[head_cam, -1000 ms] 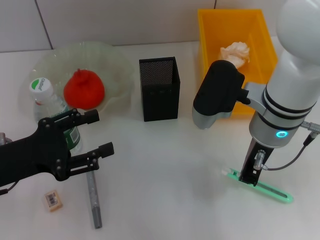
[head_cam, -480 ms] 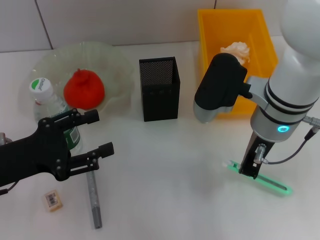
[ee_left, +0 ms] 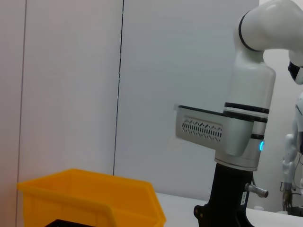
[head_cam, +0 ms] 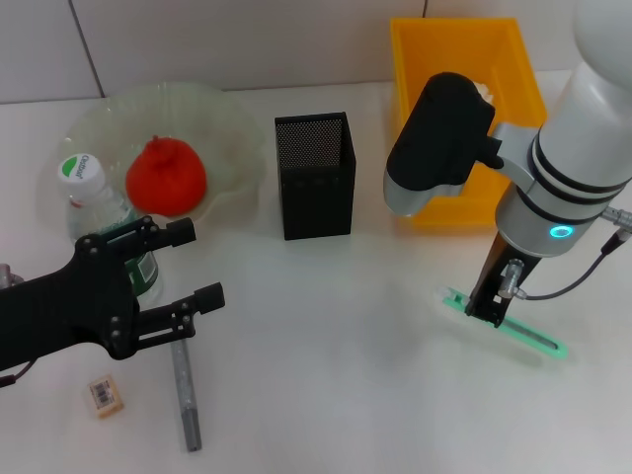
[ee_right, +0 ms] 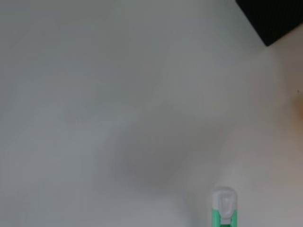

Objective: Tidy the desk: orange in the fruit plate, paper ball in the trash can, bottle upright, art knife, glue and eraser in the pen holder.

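My right gripper (head_cam: 486, 314) is shut on the green art knife (head_cam: 513, 328), holding it near its middle just above the table at the front right. The knife's white tip (ee_right: 223, 203) shows in the right wrist view. The black mesh pen holder (head_cam: 314, 176) stands at mid-table. My left gripper (head_cam: 200, 263) hangs open at the front left, beside the upright bottle (head_cam: 97, 204). A grey glue stick (head_cam: 185, 390) and the eraser (head_cam: 104, 395) lie below it. The orange (head_cam: 165, 176) rests in the glass fruit plate (head_cam: 232, 123). My right arm almost hides the paper ball in the yellow trash can (head_cam: 513, 59).
The trash can (ee_left: 90, 198) also shows in the left wrist view, with my right arm (ee_left: 241, 132) beside it. A corner of the pen holder (ee_right: 274, 19) sits at the edge of the right wrist view. White tabletop lies between the pen holder and the knife.
My right gripper has moved away from the front edge with the art knife in it, toward the trash can. The left arm has not moved.
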`<action>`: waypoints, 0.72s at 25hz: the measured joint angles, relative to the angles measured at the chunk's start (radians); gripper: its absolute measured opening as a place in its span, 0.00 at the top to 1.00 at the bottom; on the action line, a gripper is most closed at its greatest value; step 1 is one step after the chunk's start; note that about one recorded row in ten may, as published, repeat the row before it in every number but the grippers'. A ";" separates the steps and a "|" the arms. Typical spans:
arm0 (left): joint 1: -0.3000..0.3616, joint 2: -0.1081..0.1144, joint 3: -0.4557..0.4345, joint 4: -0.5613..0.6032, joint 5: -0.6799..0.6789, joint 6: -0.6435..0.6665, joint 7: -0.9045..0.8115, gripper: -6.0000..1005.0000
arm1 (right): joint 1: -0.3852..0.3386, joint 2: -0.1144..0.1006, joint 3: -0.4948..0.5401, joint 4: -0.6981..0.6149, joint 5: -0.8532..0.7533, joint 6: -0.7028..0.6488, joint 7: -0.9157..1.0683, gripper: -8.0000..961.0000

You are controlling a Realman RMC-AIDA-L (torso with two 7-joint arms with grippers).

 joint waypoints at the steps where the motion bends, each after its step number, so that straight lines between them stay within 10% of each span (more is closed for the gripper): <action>1: 0.000 0.000 0.000 0.000 0.000 0.000 0.000 0.22 | 0.000 0.000 0.001 -0.005 0.000 0.000 0.000 0.90; 18: -0.001 0.000 -0.003 0.000 0.000 0.000 0.000 0.22 | -0.008 -0.001 0.074 -0.112 -0.035 0.034 -0.006 0.90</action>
